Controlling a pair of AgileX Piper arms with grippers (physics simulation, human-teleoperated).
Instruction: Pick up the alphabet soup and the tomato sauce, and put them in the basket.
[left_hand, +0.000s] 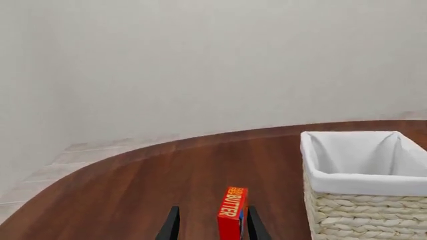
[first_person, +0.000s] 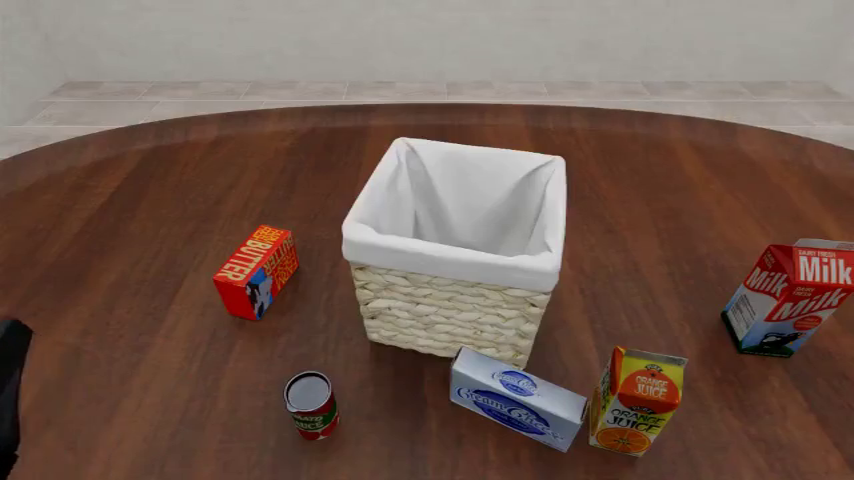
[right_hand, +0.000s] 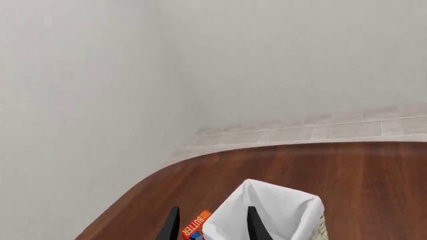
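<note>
Both your pincers, left (left_hand: 211, 227) and right (right_hand: 211, 225), hang open and empty while the tomato sauce (first_person: 311, 405) stands near the worktop's (first_person: 147, 180) near edge, beside the basket (first_person: 449, 310).

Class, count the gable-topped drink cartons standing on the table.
2: the milk carton at the far right, and the orange juice carton right of the cream cheese box.

Plain black, tapering fingers (left_hand: 172, 225) are showing in both wrist views; a black arm part (first_person: 11, 385) is showing left of the tomato sauce (first_person: 311, 405).
</note>
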